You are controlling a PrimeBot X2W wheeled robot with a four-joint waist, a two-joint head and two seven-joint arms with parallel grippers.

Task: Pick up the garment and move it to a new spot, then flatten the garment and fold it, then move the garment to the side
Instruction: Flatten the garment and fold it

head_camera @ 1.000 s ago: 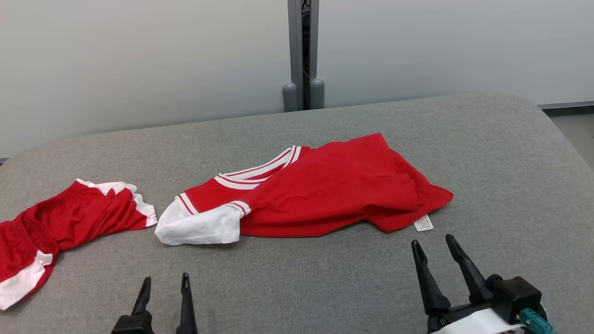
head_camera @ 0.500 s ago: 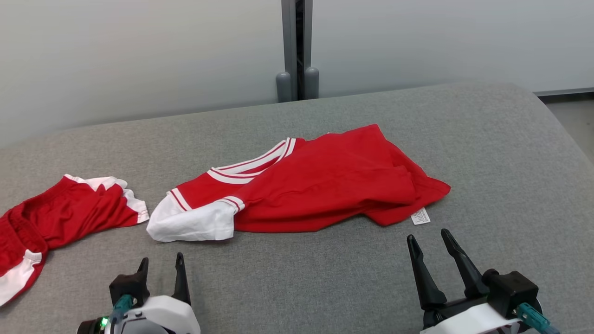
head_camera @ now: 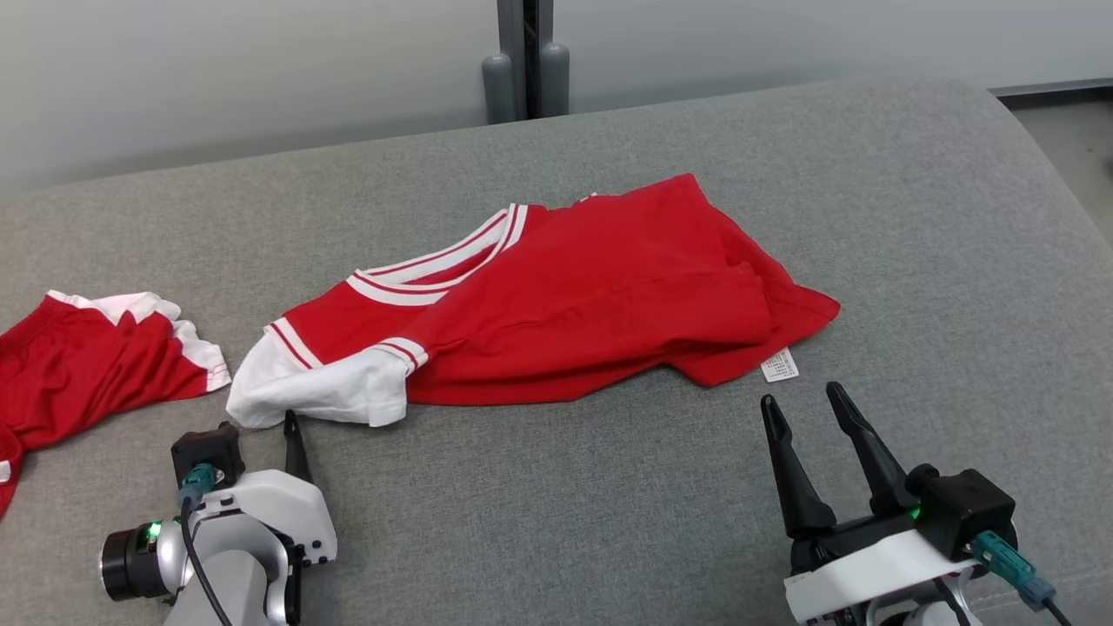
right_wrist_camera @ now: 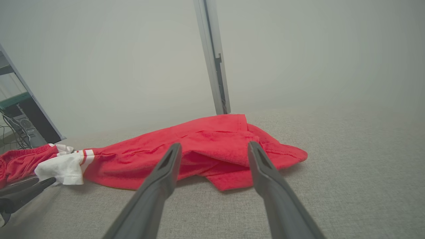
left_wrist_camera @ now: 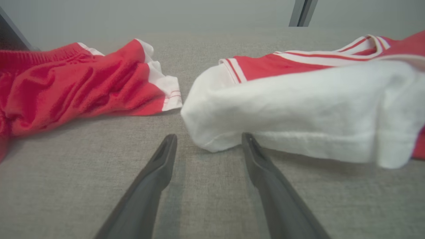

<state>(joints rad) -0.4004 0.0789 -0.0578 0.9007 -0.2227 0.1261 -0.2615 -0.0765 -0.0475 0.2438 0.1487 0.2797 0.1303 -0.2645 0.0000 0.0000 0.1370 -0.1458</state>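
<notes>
My left pincer (left_wrist_camera: 209, 135): apart, at the white sleeve of the garment (head_camera: 591, 296)
My right pincer (head_camera: 801, 395): apart (near its hem)
Worktop (head_camera: 556, 522): grey fabric
Room: pale wall (head_camera: 261, 69)

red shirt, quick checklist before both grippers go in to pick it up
1. left gripper open: ok, jaws spread.
2. right gripper open: ok, jaws spread.
3. left gripper aimed at the white sleeve: ok, the sleeve's edge lies right at its fingertips.
4. right gripper aimed at the red shirt hem: ok, pointing at it but short of it, near the care label.
5. red shorts apart from the shirt: ok, bare grey surface between them.
6. how many fabric layers a pinch would take: cannot tell.
</notes>
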